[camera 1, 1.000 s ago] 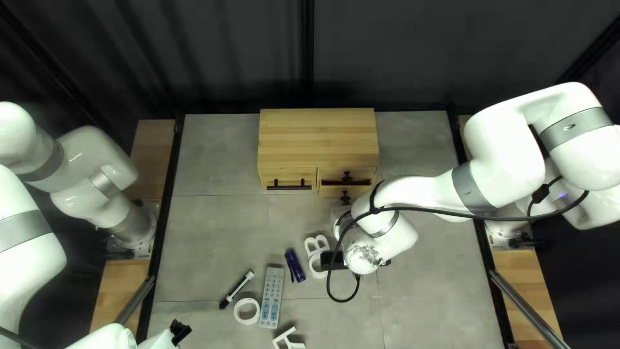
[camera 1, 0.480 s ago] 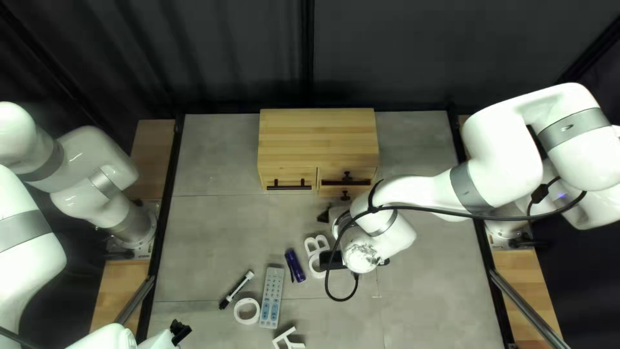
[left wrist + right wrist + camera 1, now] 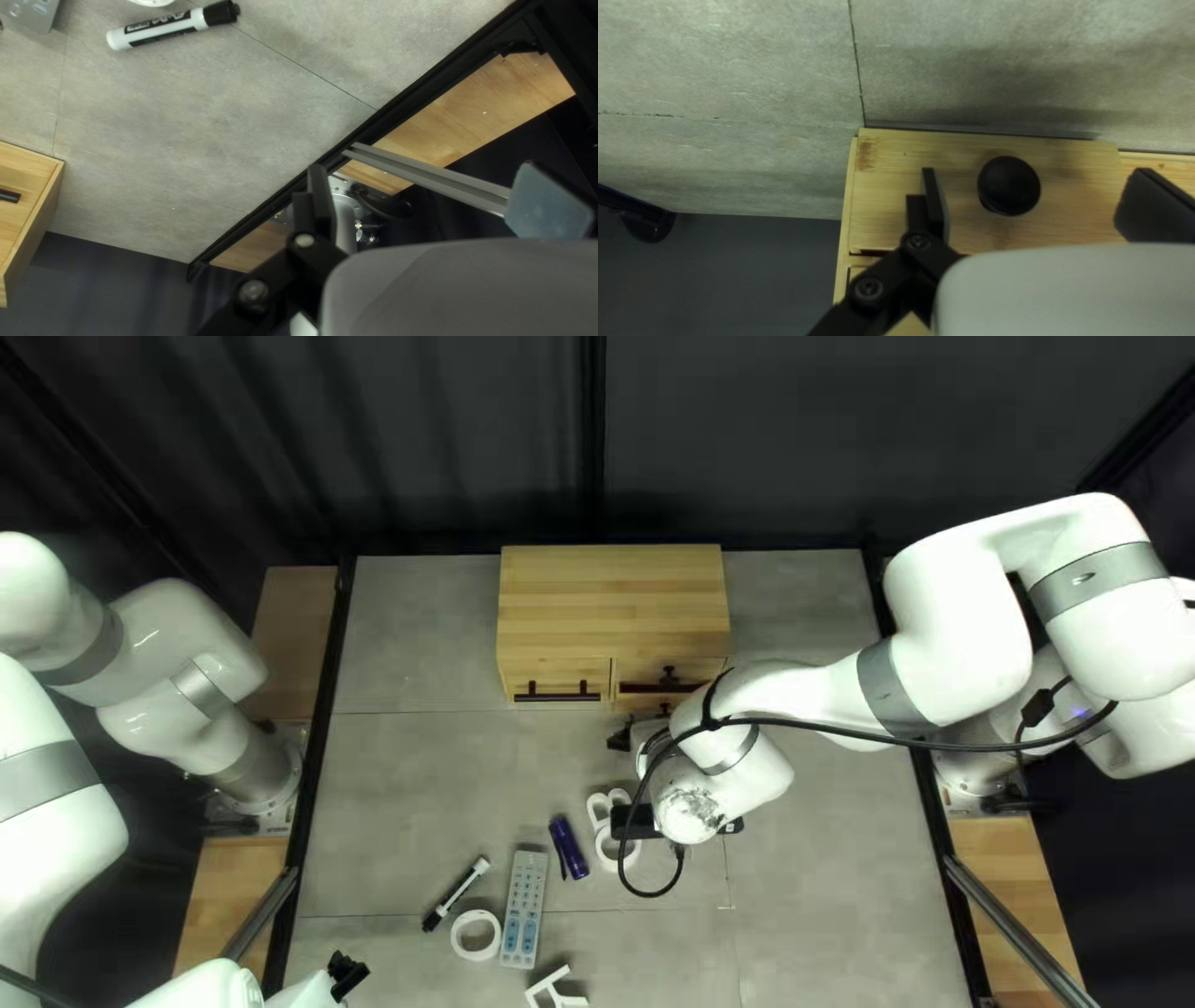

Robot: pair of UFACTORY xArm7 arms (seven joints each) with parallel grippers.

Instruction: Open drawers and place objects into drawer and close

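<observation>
The wooden cabinet (image 3: 610,604) is the largest of the task's things, standing against the table's far edge: a pale, striped box, its front split between a wide drawer front (image 3: 557,676) with a black bar handle and, to the right, two narrower fronts, one above the other, each with a black knob. A dark reddish slot runs between those two; the lower drawer (image 3: 1064,205) seems pulled out slightly, though the arm covers much of it in the top left view.

The right gripper (image 3: 623,737) is in front of that lower drawer, spread wide and holding nothing; its own view shows the round, glossy black knob (image 3: 1008,185) between the fingers, nearer to one, with a gap to each. The left gripper (image 3: 347,973) is at the lower left of the top left view, also wide apart with nothing between its fingers.

On the grey table, well apart from the cabinet, is the slim grey remote (image 3: 524,909), with pale and blue buttons. Left of it lies the white marker (image 3: 463,894) with a black cap, slanted; right of it, the dark blue tube-like object (image 3: 569,848). The white B (image 3: 600,809) lies beside the right arm, and the plain white ring (image 3: 459,936) just beside the remote.
</observation>
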